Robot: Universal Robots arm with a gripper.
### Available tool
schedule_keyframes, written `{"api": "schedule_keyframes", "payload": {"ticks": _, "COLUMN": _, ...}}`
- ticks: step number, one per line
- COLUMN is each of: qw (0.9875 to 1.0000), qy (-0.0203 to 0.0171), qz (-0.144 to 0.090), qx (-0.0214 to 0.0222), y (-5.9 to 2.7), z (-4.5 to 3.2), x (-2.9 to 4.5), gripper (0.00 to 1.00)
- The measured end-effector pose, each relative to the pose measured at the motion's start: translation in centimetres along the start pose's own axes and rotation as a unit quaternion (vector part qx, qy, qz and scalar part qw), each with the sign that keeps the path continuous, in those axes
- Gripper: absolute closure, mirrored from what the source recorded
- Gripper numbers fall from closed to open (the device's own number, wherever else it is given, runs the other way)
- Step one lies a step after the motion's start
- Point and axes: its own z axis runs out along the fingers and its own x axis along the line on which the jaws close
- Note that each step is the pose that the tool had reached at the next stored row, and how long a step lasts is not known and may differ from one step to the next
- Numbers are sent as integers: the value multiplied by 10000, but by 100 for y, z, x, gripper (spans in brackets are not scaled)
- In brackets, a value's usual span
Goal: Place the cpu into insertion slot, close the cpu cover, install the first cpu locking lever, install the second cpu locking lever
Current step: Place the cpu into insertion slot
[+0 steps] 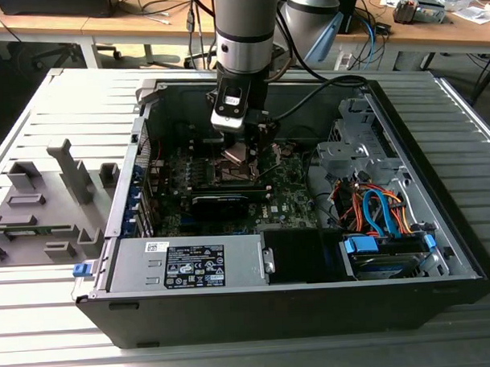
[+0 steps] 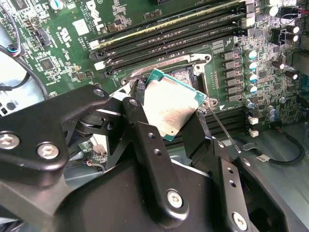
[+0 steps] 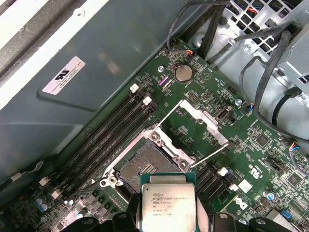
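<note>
My gripper [image 2: 169, 116] is shut on the cpu [image 2: 170, 107], its black fingers [image 2: 139, 116] clamping two opposite edges of the silver-topped square chip. The cpu [image 3: 167, 203] hangs tilted just above and beside the insertion slot [image 3: 145, 164], a dark square socket lying bare on the green motherboard. The cpu cover [image 3: 205, 122], a silvery frame plate, is swung open on the far side of the slot from the chip. Two thin wire locking levers [image 3: 208, 155] stand raised beside it. In the exterior view the gripper [image 1: 232, 156] is low inside the open computer case, over the board's middle.
Long black memory slots [image 3: 113, 130] run along one side of the socket. Orange and blue cables [image 3: 270, 67] and a metal drive cage [image 1: 352, 147] sit at the exterior view's right. The power supply [image 1: 191, 262] lines the case front. A grey fixture [image 1: 48, 198] lies on the table at the left.
</note>
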Motion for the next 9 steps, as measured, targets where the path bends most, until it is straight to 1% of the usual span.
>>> {"api": "schedule_keyframes", "payload": {"ticks": 9, "qw": 9998, "qy": -2, "qz": 175, "qx": 0, "y": 0, "z": 3, "x": 0, "gripper": 46}}
